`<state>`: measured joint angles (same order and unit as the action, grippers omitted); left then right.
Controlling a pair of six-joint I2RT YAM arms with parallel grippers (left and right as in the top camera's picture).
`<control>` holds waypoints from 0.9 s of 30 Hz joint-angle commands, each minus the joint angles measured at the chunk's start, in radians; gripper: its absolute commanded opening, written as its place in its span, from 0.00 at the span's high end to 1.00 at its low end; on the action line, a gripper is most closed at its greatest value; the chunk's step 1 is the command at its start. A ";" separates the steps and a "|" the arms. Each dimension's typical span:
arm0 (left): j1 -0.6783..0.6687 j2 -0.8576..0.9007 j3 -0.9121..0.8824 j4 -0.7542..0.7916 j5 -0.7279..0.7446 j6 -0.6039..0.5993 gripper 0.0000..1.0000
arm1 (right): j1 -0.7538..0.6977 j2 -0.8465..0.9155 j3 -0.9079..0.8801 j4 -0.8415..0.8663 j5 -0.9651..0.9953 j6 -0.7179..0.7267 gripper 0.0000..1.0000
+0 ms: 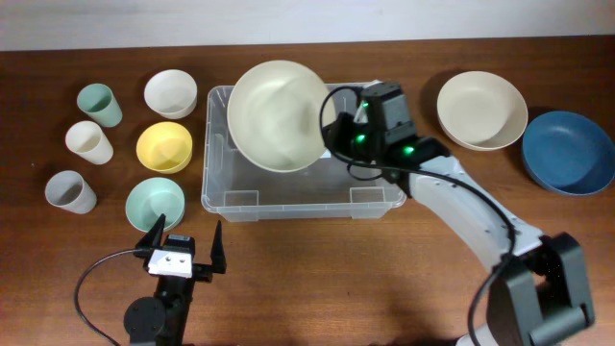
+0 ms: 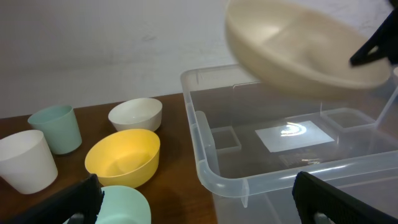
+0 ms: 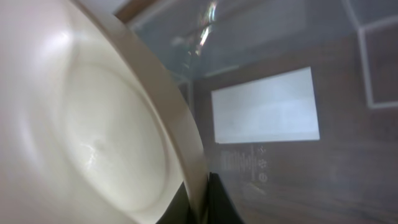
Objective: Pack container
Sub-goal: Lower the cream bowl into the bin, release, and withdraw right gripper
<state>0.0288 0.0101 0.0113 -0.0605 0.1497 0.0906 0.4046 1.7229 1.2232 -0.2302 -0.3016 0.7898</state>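
The right claw [image 1: 330, 133] is clamped on the rim of the big cream bowl [image 1: 279, 113], holding it tilted over the container [image 1: 288, 197] just beneath it on the counter [image 1: 336, 279], probably to lower it in. The left claw [image 1: 188, 229] gapes wide, empty.

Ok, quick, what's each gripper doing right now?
Left gripper: open, holding nothing.
Right gripper: shut on the rim of the cream bowl, which it holds over the container.

Clear rectangular container [image 1: 288, 192], upright, mid-table
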 commanded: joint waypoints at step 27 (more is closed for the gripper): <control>0.005 -0.004 -0.002 -0.005 0.000 0.016 0.01 | 0.101 0.148 0.017 -0.047 0.140 0.083 0.88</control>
<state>0.0288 0.0101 0.0113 -0.0605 0.1497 0.0906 0.4934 1.8694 1.2232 -0.2832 -0.1619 0.8616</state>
